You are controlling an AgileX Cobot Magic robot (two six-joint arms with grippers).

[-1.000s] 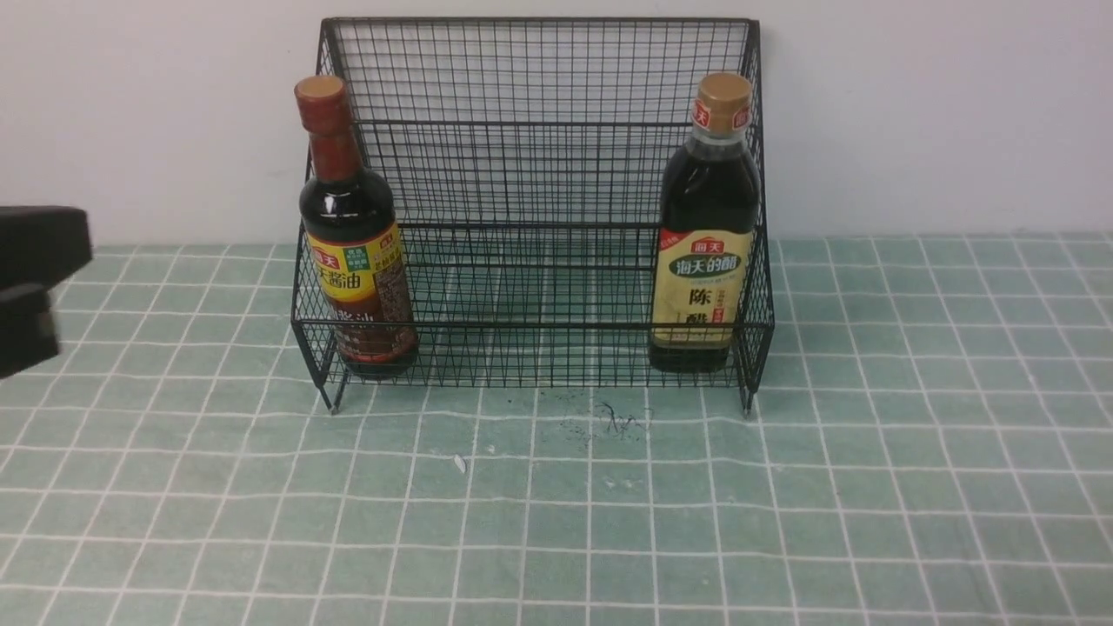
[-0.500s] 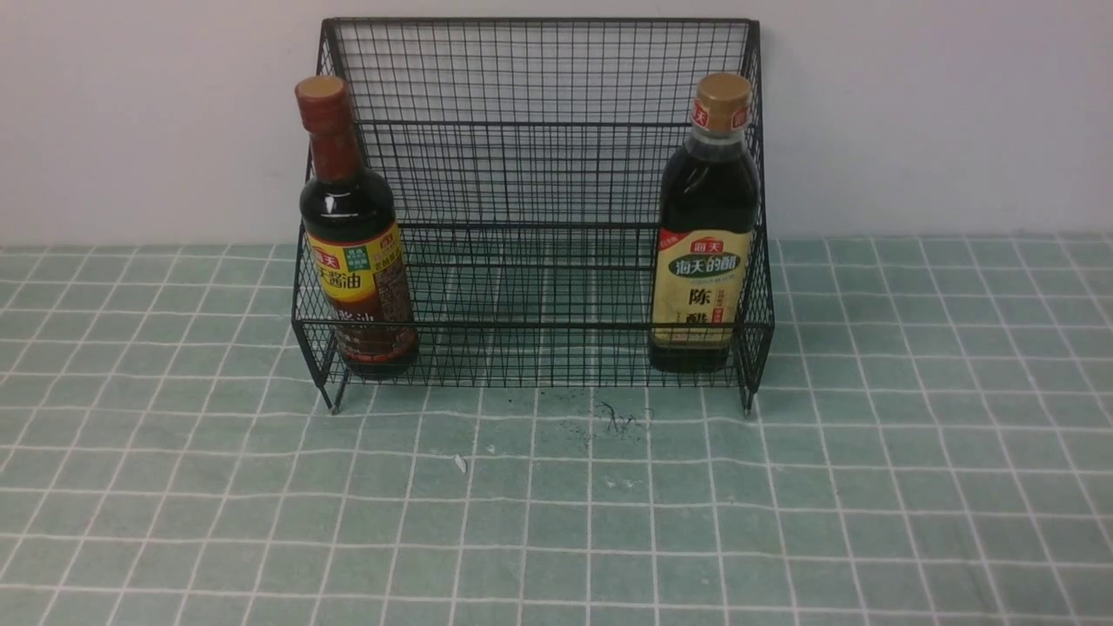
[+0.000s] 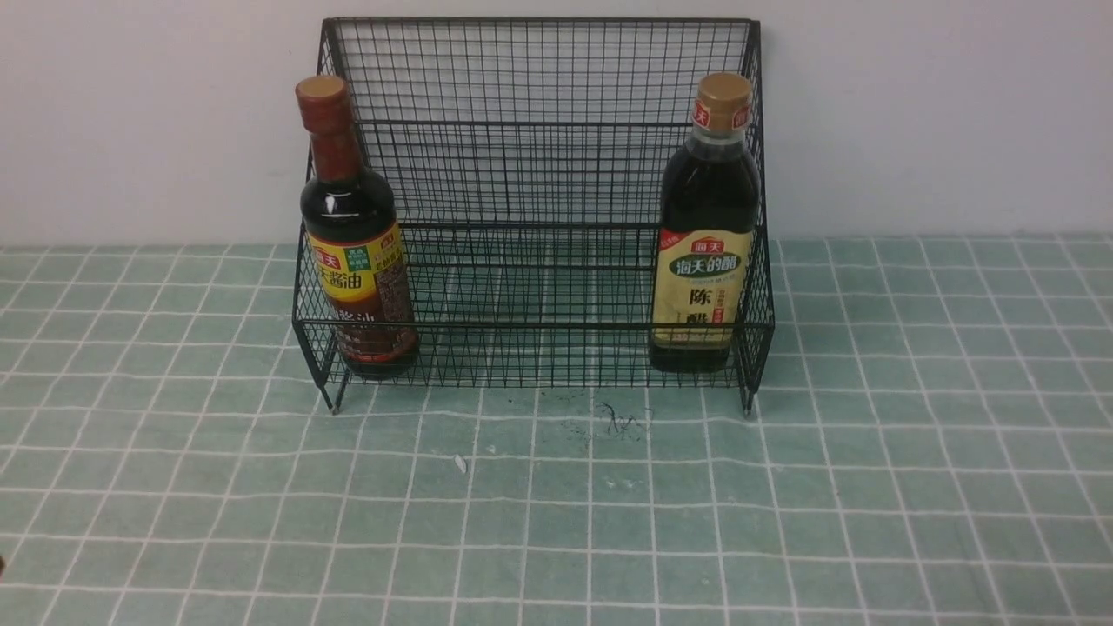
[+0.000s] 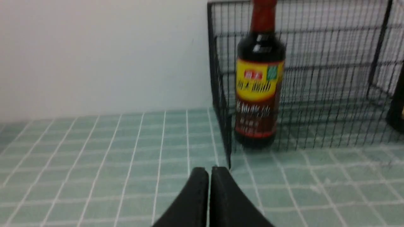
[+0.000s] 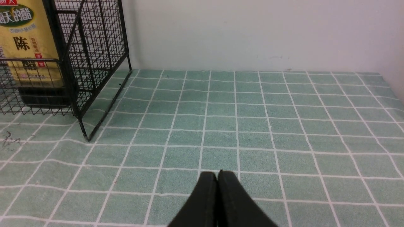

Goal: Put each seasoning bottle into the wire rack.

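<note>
Both seasoning bottles stand upright inside the wire rack (image 3: 539, 200) on its lowest shelf: the slim bottle (image 3: 355, 235) at the rack's left end, the wider bottle (image 3: 706, 226) at its right end. The task looks finished, so the sound move is to keep both arms low and away from the rack. The left pincer (image 4: 209, 171) is clenched on nothing, well short of the rack, out to its left. The right pincer (image 5: 217, 175), likewise clenched and holding nothing, sits well off the rack's right side.

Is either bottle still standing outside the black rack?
No, the red-capped bottle and the gold-capped bottle both stand inside the rack.
</note>
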